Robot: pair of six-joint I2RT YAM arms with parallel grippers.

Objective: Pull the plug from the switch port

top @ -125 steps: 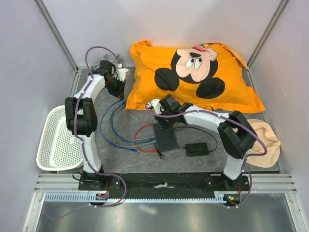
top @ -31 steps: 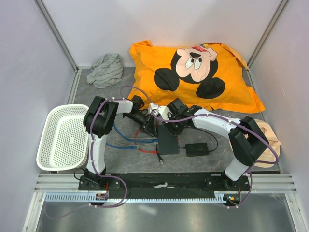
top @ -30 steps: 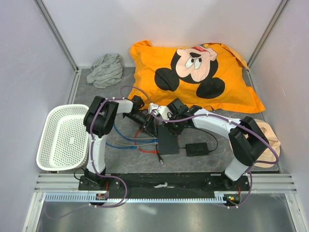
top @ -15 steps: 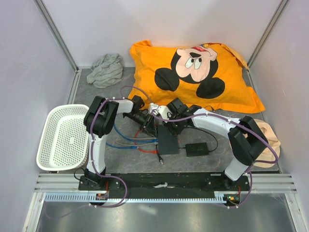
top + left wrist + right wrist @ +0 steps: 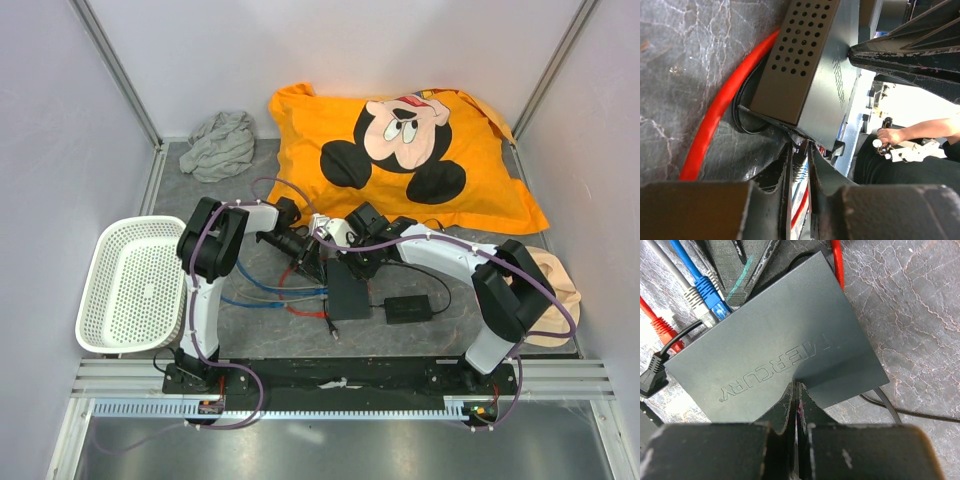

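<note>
Grey tabletop (image 5: pixel 262 322): switch (image 5: pixel 350 292) lies lengthwise near-to-far, sockets (image 5: pixel 329 290) left; left pincer (image 5: pixel 801 151) pinches plug (image 5: pixel 799 172), right pincer (image 5: pixel 796 390) closed.

Your top camera hangs above and behind the arm bases (image 5: pixel 190 372), looking steeply down over the whole table (image 5: pixel 270 335). Your left wrist camera peers along its fingers (image 5: pixel 765 200), very close against the switch's (image 5: pixel 805 75) port edge. Your right wrist camera looks down onto its lid at close range. All three share the switch.
</note>
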